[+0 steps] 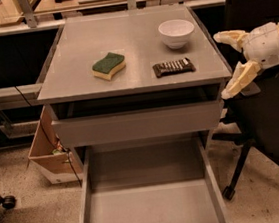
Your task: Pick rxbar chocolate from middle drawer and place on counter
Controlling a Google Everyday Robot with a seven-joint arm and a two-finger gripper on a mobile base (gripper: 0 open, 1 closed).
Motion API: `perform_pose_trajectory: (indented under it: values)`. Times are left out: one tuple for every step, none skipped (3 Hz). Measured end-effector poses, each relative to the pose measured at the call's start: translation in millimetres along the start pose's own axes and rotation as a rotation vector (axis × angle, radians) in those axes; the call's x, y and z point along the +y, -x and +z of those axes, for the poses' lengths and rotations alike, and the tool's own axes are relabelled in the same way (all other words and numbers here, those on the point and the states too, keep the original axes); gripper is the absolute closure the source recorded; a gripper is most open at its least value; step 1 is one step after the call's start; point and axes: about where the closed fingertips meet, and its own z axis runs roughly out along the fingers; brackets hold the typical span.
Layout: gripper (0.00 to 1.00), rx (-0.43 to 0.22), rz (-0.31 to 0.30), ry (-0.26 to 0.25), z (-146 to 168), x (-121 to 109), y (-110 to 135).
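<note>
The rxbar chocolate (173,67), a dark flat bar with pale lettering, lies on the grey counter (131,39) near its front right edge. The middle drawer (149,203) is pulled wide open below, and its bare floor holds nothing. My gripper (228,63) hangs off the counter's right edge, to the right of the bar and apart from it. Its two pale fingers (237,79) are spread open and hold nothing.
A green-and-yellow sponge (108,66) lies left of the bar and a white bowl (176,32) stands behind it. The shallower drawer (137,122) above is slightly open. A black office chair (268,119) stands at the right, a cardboard box (49,153) at the left.
</note>
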Motion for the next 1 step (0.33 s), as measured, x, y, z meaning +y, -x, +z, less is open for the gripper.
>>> perform_pose_trajectory:
  values:
    - [0.0, 0.0, 0.0, -0.001, -0.5, 0.1, 0.0]
